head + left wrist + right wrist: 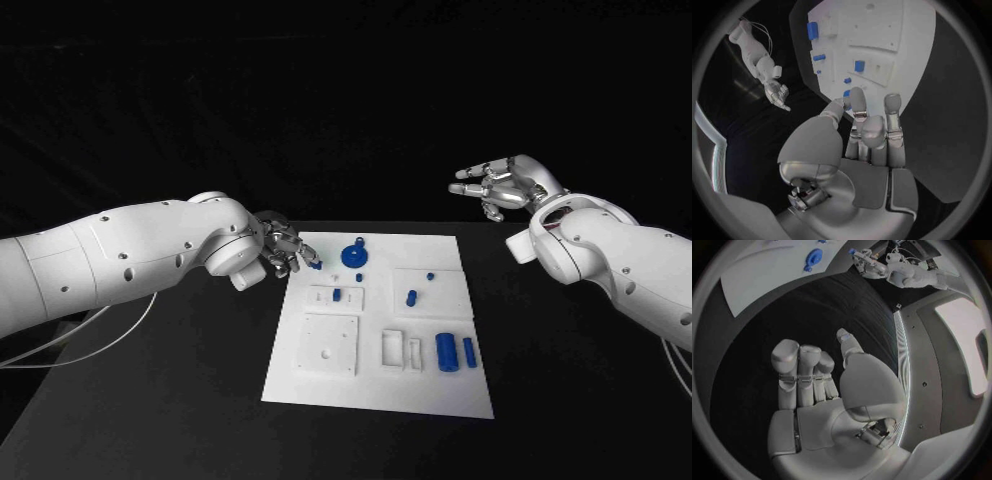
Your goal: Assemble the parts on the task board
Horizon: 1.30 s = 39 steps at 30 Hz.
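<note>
The white task board [375, 385] lies flat in the middle of the black table. Several blue parts sit on it: a round disc [355, 258] near the far edge, small pegs [411, 296] in the middle, and two cylinders [447, 351] near the right side. My left hand [278, 252] hovers at the board's far left corner, its fingertips pinching a small blue piece [313, 266]. That piece [846, 93] shows between thumb and finger. My right hand [500, 185] is raised beyond the board's far right corner, fingers apart and holding nothing.
A raised white square plate [329, 343] and a slotted white block [402, 348] stand on the board's near half. Thin cables [43, 350] trail off the table's left side. Bare black table [577, 380] surrounds the board.
</note>
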{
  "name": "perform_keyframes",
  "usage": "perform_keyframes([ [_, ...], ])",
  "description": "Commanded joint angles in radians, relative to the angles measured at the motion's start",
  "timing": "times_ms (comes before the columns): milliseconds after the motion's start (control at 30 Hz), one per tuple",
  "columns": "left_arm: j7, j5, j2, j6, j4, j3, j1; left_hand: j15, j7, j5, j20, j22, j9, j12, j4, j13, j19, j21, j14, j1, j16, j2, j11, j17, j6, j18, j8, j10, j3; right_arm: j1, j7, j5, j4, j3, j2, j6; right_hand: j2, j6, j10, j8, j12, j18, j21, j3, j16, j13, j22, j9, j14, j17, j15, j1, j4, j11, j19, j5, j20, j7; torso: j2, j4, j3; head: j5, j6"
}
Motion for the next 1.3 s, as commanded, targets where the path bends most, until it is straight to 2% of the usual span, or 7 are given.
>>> perform_keyframes([
  [33, -0.018, -0.029, -0.008, -0.063, 0.022, -0.008, 0.001, -0.009, -0.08, 0.015, 0.0, 0.019, 0.191, -0.005, -0.027, 0.004, 0.0, 0.008, -0.002, -0.008, 0.005, -0.006, -0.025, 0.003, 0.117, 0.005, -0.002, 0.037, 0.035, 0.0, 0.003, 0.001, 0.001, 0.0, -0.001, 0.015, 0.001, 0.007, -0.002, 0.0, -0.003, 0.012, 0.0, 0.002, -0.003, 0.002, 0.051, 0.001, 0.001, -0.001, -0.001, -0.003, 0.005, -0.001, 0.058, 0.0, -0.001, -0.002, -0.001, 0.0005, 0.0005, 0.003, -0.006],
  [200, -0.031, -0.053, -0.017, -0.071, 0.048, -0.034, 0.001, -0.007, -0.083, 0.025, 0.001, 0.019, 0.239, 0.003, -0.032, 0.013, -0.002, 0.012, -0.002, -0.018, 0.006, -0.007, -0.02, 0.001, 0.126, 0.006, -0.002, 0.037, 0.041, 0.0, 0.003, 0.001, 0.001, 0.0, -0.002, 0.016, 0.001, 0.007, -0.002, 0.0, -0.003, 0.012, 0.0, 0.002, -0.003, 0.002, 0.051, 0.001, 0.001, -0.001, -0.001, -0.003, 0.005, -0.001, 0.058, 0.0, -0.001, -0.002, 0.0, -0.0003, 0.0003, 0.005, -0.01],
  [367, -0.039, -0.075, -0.014, -0.075, 0.058, -0.044, -0.005, -0.007, -0.083, 0.027, 0.003, 0.019, 0.251, 0.002, -0.034, 0.015, -0.002, 0.013, -0.002, -0.02, 0.007, -0.004, -0.02, 0.0, 0.123, 0.009, -0.002, 0.037, 0.045, 0.0, 0.003, 0.001, 0.003, 0.0, -0.002, 0.017, 0.001, 0.009, -0.002, 0.0, -0.003, 0.012, 0.0, 0.0, -0.002, 0.003, 0.051, 0.001, 0.002, 0.0, -0.001, -0.004, 0.006, -0.001, 0.059, 0.001, -0.001, -0.002, 0.001, 0.0001, 0.0001, 0.004, -0.01],
  [800, -0.05, -0.111, 0.012, -0.075, 0.052, -0.049, -0.02, -0.007, -0.084, 0.028, 0.004, 0.019, 0.267, 0.005, -0.035, 0.017, -0.002, 0.015, -0.001, -0.026, 0.01, -0.003, -0.021, 0.003, 0.125, 0.01, -0.002, 0.037, 0.046, -0.001, 0.002, 0.001, 0.004, 0.0, -0.004, 0.019, 0.001, 0.009, -0.002, 0.0, -0.003, 0.012, 0.0, 0.0, -0.002, 0.003, 0.051, 0.001, 0.002, 0.0, -0.001, -0.004, 0.006, -0.001, 0.059, 0.001, -0.001, -0.002, 0.001, -0.0008, 0.0005, -0.003, -0.019],
  [967, -0.055, -0.123, 0.015, -0.075, 0.054, -0.049, -0.022, -0.007, -0.084, 0.028, 0.003, 0.02, 0.271, 0.011, -0.034, 0.02, 0.001, 0.019, 0.0, -0.026, 0.015, -0.003, -0.021, 0.007, 0.124, 0.01, -0.002, 0.037, 0.046, -0.001, 0.002, 0.001, 0.004, 0.0, -0.001, 0.021, 0.001, 0.009, -0.003, 0.0, -0.004, 0.012, 0.0, -0.004, -0.002, 0.002, 0.052, 0.001, 0.002, 0.0, -0.001, -0.007, 0.01, -0.001, 0.058, 0.004, -0.002, -0.002, 0.001, -0.0046, 0.0023, -0.002, -0.03],
  [1133, -0.059, -0.139, 0.022, -0.074, 0.053, -0.049, -0.024, -0.007, -0.085, 0.027, 0.004, 0.02, 0.273, 0.012, -0.034, 0.02, 0.0, 0.02, 0.0, -0.025, 0.016, -0.003, -0.021, 0.008, 0.124, 0.01, -0.002, 0.037, 0.046, -0.001, 0.002, 0.001, 0.004, 0.0, 0.0, 0.021, 0.001, 0.009, -0.003, 0.0, -0.004, 0.012, 0.0, -0.004, -0.002, 0.002, 0.052, 0.001, 0.002, 0.0, -0.001, -0.007, 0.01, -0.001, 0.058, 0.004, -0.002, -0.002, 0.0, 0.0008, 0.0007, -0.002, -0.029],
  [1300, -0.062, -0.165, 0.025, -0.083, 0.053, -0.049, -0.024, -0.007, -0.085, 0.028, 0.004, 0.02, 0.275, 0.012, -0.034, 0.021, -0.001, 0.022, 0.0, -0.026, 0.017, -0.005, -0.021, 0.008, 0.125, 0.01, -0.002, 0.037, 0.046, -0.001, 0.001, 0.001, 0.005, 0.0, 0.001, 0.021, -0.001, 0.008, -0.004, 0.0, -0.007, 0.012, -0.001, -0.006, -0.003, 0.0, 0.051, 0.001, 0.001, 0.0, -0.001, -0.007, 0.013, -0.001, 0.058, 0.009, -0.001, -0.002, 0.001, -0.0009, 0.0005, -0.003, -0.028],
])
